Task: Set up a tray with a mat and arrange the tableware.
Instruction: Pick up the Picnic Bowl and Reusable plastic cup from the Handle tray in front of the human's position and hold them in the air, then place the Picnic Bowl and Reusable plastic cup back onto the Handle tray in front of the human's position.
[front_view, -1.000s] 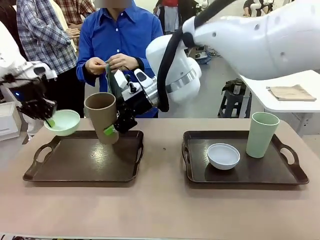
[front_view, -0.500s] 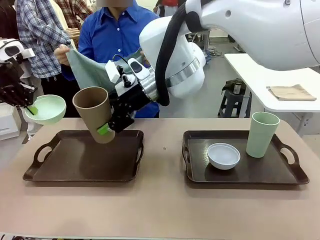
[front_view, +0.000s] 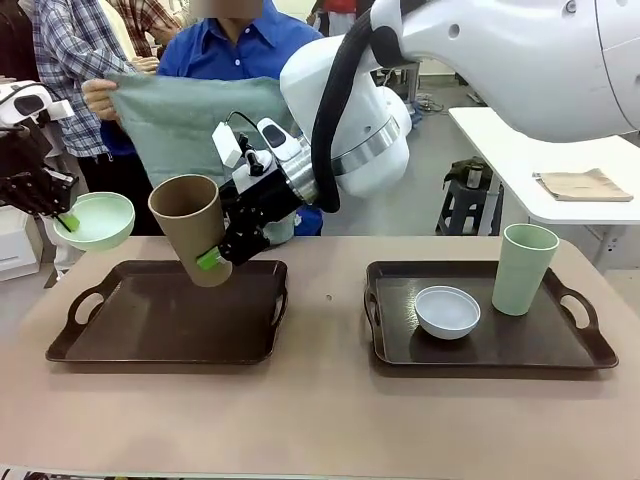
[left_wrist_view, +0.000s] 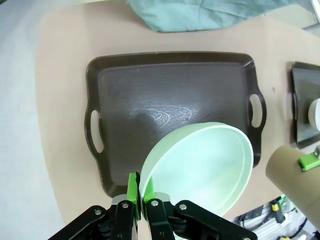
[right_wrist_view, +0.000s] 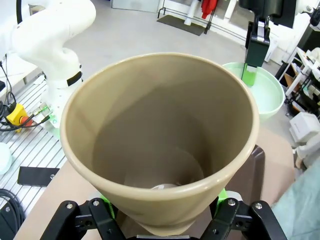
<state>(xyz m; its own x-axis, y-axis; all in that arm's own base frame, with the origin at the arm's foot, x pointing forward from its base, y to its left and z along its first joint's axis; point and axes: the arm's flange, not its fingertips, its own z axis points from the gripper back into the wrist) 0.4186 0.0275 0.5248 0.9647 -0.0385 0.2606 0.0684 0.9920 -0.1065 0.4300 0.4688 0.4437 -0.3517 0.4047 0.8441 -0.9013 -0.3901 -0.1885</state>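
left hand (left_wrist_view: 139, 189) clamps green bowl (front_view: 100, 218), right hand (front_view: 212, 260) clamps tilted brown cup (front_view: 190, 225); tray (front_view: 170, 320) below, mat (front_view: 190, 115) held beyond.

The mat (front_view: 170, 120) beyond the left tray (front_view: 170, 325) is partly hidden behind the right arm (front_view: 480, 50). In the left wrist view the mint green bowl (left_wrist_view: 200, 170) covers that tray's corner; the edge cuts the brown cup (left_wrist_view: 292, 175).

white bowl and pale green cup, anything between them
Nothing: in the front view a bare strip of tray separates the white bowl from the pale green cup.
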